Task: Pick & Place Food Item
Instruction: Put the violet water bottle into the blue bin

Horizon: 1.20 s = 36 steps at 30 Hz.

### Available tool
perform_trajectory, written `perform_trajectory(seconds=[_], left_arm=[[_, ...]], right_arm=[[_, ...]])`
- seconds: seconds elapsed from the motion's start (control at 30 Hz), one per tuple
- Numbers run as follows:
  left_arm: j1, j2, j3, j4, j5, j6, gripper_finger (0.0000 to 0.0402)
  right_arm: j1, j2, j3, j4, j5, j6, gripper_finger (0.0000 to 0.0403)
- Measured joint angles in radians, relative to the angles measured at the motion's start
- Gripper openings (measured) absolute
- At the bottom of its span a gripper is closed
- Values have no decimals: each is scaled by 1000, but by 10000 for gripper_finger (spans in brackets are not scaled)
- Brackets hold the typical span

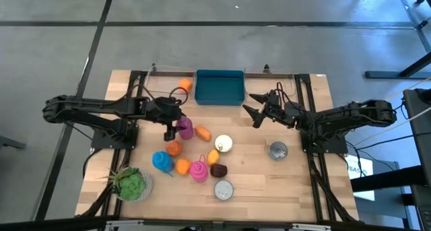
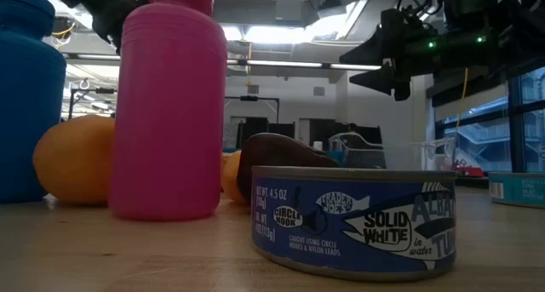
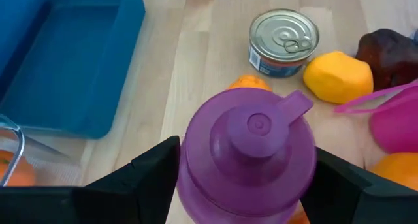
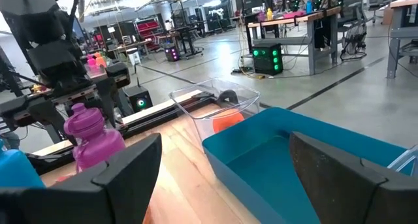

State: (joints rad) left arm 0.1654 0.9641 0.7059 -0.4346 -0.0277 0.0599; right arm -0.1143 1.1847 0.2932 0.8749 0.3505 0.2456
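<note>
A purple bottle (image 1: 185, 128) with a spouted lid stands upright among the food items at the table's middle left. My left gripper (image 1: 174, 128) is closing on it, reaching in from the table's left. A blue bin (image 1: 219, 87) sits at the far middle. Nearby lie a labelled can (image 3: 283, 41), a yellow fruit (image 3: 337, 76), a dark brown item (image 3: 390, 51) and orange pieces (image 1: 174, 148). My right gripper (image 1: 256, 111) hangs open to the right of the bin and above the table, with nothing between its fingers. My left gripper has the purple bottle between its two fingers (image 3: 157, 168), one on each side of the body just under the lid (image 3: 191, 178). The fingers slant down from the table's left. The bottle is upright. The bottle itself hides whether its base rests on the table.
A pink bottle (image 1: 199, 170), a blue bottle (image 1: 161, 161), a tuna tin (image 1: 223, 189) and a green plant (image 1: 131, 184) crowd the near left. Another tin (image 1: 278, 150) lies at the right. A clear container holding an orange (image 1: 185, 85) stands left of the bin.
</note>
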Motion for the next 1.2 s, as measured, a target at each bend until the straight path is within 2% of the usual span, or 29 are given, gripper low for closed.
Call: perform_trajectory(seconds=[0.1, 0.3, 0.73, 1.03, 1.2], left_arm=[[0, -7, 0, 12, 0, -1, 247], [0, -11, 0, 17, -5, -1, 182], [0, -10, 11, 17, -8, 7, 180], [0, -11, 159, -60, -31, 68, 180], [0, -11, 243, -115, -63, 94, 180]], right_arm=[[0, 0, 0, -1, 0, 0, 334], [0, 0, 0, -4, 0, 0, 334], [0, 0, 0, -9, 0, 0, 334], [0, 0, 0, -8, -4, -4, 334], [0, 0, 0, -8, -66, -45, 334]])
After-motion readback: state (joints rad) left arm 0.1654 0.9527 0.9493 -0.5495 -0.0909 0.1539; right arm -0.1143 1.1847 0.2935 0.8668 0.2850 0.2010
